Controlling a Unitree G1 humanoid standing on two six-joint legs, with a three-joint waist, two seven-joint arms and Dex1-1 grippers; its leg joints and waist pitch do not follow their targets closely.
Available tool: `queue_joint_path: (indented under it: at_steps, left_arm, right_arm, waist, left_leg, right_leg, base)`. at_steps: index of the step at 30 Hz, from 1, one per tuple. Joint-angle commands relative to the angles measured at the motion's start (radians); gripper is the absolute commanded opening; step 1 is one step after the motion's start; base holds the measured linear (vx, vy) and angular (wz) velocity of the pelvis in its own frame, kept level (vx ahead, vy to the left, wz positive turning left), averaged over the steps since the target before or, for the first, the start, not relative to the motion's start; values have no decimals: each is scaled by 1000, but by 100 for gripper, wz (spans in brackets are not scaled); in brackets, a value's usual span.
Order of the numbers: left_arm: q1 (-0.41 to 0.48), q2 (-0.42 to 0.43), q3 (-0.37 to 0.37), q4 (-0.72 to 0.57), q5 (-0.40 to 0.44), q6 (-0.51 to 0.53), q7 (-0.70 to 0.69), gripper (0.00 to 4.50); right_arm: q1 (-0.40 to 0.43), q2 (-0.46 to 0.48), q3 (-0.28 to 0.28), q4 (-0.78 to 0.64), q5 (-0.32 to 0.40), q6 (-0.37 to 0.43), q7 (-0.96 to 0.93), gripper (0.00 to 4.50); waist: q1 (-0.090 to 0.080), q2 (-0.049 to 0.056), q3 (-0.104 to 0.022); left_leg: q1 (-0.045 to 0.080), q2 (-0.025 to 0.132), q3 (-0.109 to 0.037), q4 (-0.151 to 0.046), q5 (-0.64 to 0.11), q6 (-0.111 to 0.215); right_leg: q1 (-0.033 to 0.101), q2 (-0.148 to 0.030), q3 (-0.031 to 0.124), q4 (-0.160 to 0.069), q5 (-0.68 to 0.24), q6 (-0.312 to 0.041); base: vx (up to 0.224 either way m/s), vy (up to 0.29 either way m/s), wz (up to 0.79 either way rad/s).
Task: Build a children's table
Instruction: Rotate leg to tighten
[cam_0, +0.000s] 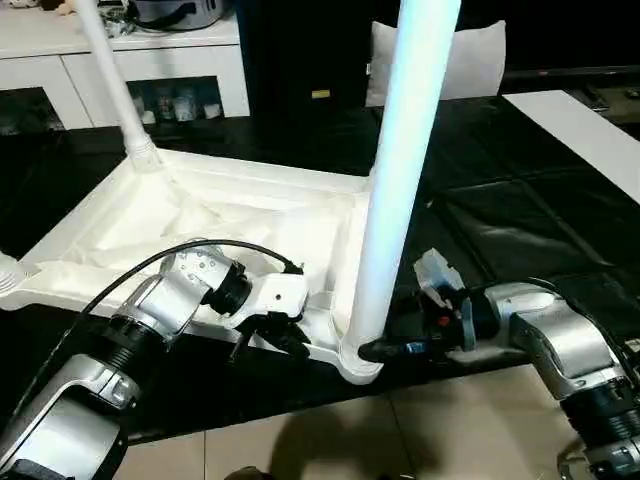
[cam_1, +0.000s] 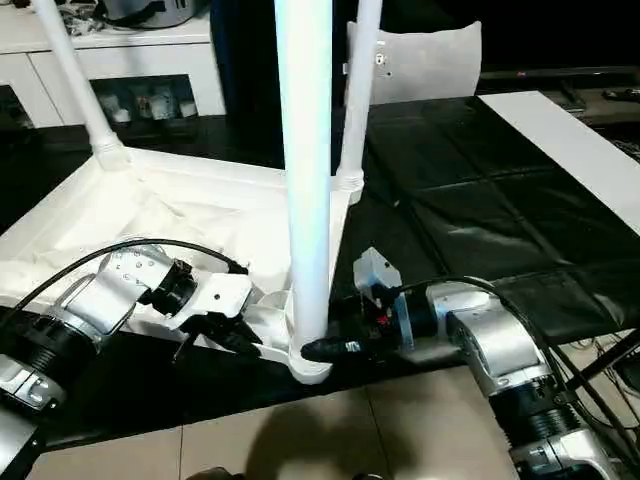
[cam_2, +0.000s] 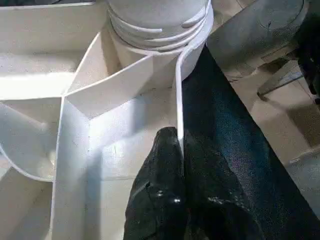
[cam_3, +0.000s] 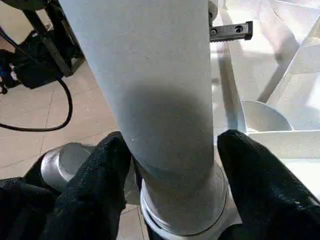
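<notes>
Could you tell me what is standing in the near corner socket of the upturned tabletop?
A white leg stands upright in the near corner socket of the tabletop. Its bottom end is hidden inside the socket. The right gripper straddles the leg's base.

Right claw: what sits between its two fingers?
The near leg, just above its corner socket, stands between the right claw's fingers, seen in the right wrist view.

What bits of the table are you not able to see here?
- Tops of the near leg and far leg: cut off by the top edge, left eye view.
- Part of the tabletop front edge: behind the left forearm, left eye view.
- Things inside the cabinet: too small.
</notes>
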Motion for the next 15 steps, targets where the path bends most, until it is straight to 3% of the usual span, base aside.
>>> queue_joint_path:
  at_steps: [1, 9, 15]
  left_arm:
    - [-13, -5, -38, -17, 14, -25, -36, 0]
    - [8, -5, -41, -22, 24, -19, -13, 0]
    - [27, -13, -24, -38, 12, 26, 13, 0]
  right_arm:
    - [1, -9, 11, -3, -7, -7, 6, 258]
    - [11, -6, 32, -11, -18, -9, 3, 206]
    - [40, -1, 38, -47, -12, 13, -8, 198]
  waist:
    - [-7, -11, -72]
    - [-5, -10, -73]
    - [-6, -11, -71]
  left_leg:
    - [28, 56, -19, -85, -364, 6]
    - [29, 57, -19, -85, -358, 7]
    - [32, 56, -19, -86, -376, 3]
  right_leg:
    - [36, -46, 44, -63, -461, -163]
    - [36, -45, 44, -62, -448, -165]
    - [36, -46, 44, -65, -474, -157]
  base:
    - [0, 0, 0]
    - [0, 0, 0]
    - [0, 0, 0]
